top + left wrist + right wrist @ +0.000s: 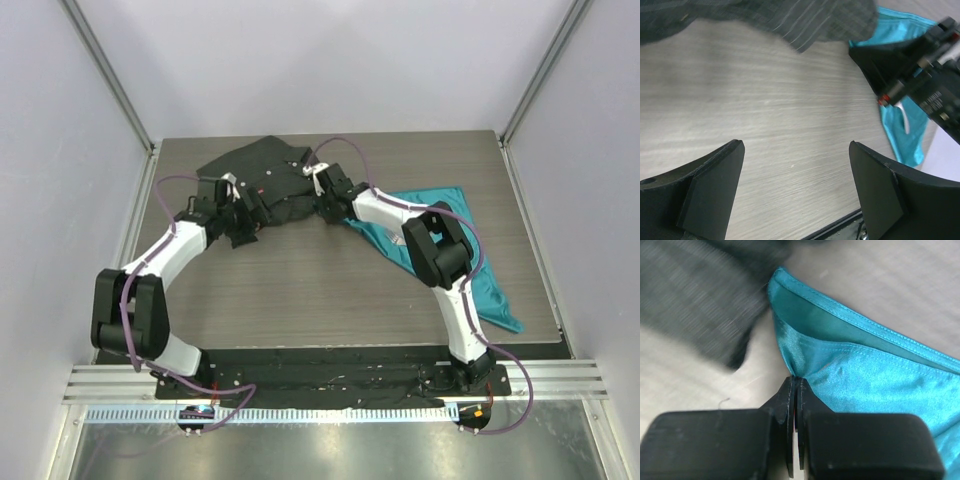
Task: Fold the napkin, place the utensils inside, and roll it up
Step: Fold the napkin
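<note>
Pinching the far-left corner of the teal napkin [865,375] between fully closed jaws, the right claw [795,382] holds the cloth just beside the black shirt [255,170] toward the back of the worktop [300,290]. The napkin's other end trails to the right near corner. The left claw [796,150] hangs wide and empty above bare wood, near the shirt's hem and the right claw. The step in hand appears to be the fold. It would go best with the pinched corner carried low and straight across to the opposite edge, kept clear of the shirt so the two fabrics do not drag together. The left claw could pin the slippery cloth against sliding. The satin lies in layers at the grip, so holding only the intended layer matters. The fork cannot be picked out with certainty. No brand or lettering is legible; a red speck [262,187] on the shirt is too small to read.
</note>
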`<state>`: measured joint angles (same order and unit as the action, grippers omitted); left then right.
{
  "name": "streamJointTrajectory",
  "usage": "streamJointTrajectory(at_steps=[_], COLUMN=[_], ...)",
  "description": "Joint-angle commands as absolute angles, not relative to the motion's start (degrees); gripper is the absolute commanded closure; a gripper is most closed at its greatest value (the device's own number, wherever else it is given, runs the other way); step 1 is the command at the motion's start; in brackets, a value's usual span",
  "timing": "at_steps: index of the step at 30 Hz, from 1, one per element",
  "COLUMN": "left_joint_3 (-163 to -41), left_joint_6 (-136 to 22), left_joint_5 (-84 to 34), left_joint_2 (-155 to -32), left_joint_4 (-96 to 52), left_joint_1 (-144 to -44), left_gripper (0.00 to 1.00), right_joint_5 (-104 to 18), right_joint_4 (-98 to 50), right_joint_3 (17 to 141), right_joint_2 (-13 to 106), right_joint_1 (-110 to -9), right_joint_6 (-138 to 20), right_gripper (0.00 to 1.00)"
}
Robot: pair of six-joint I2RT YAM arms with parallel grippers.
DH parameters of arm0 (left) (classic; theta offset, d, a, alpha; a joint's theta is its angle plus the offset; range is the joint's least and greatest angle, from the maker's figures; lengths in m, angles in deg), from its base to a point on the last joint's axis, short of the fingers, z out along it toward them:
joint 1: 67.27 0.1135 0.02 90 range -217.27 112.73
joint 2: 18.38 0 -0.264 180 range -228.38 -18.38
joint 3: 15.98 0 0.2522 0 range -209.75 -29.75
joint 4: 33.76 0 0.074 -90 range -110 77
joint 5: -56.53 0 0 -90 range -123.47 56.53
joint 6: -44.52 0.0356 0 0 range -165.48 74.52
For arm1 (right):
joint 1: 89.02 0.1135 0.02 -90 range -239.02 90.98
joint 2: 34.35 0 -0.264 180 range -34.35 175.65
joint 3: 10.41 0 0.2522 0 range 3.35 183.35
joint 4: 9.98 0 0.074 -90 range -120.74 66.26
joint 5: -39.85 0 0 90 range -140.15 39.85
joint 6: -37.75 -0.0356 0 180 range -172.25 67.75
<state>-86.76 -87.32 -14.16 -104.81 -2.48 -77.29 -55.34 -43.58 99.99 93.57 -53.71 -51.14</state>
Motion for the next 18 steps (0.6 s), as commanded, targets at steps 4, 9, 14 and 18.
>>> streamJointTrajectory(at_steps=[4, 9, 14, 18], left_joint_3=[-79.7, -74.8, -69.8, -66.3], left_joint_6=[-88.6, -89.8, -92.0, -93.2], left_joint_5=[-20.2, -24.1, -27.4, -28.9], left_joint_2=[-96.7, -92.1, -86.8, -82.9], left_joint_4=[-5.1, -4.6, -4.4, -4.2], left_joint_1=[-77.0, -77.0, -77.0, -77.1], left_gripper=[0.09, 0.09, 0.09, 0.10], right_joint_5=[-48.7, -47.9, -46.8, -46.3], right_joint_4=[-44.6, -42.5, -38.7, -36.6], right_joint_3=[91.6, 85.7, 82.9, 83.9], right_joint_2=[88.8, 86.2, 85.1, 85.4], right_joint_1=[-46.8, -42.3, -38.1, -35.3], right_joint_6=[-55.8, -58.3, -61.3, -63.8], right_gripper=[0.99, 0.99, 0.99, 0.99])
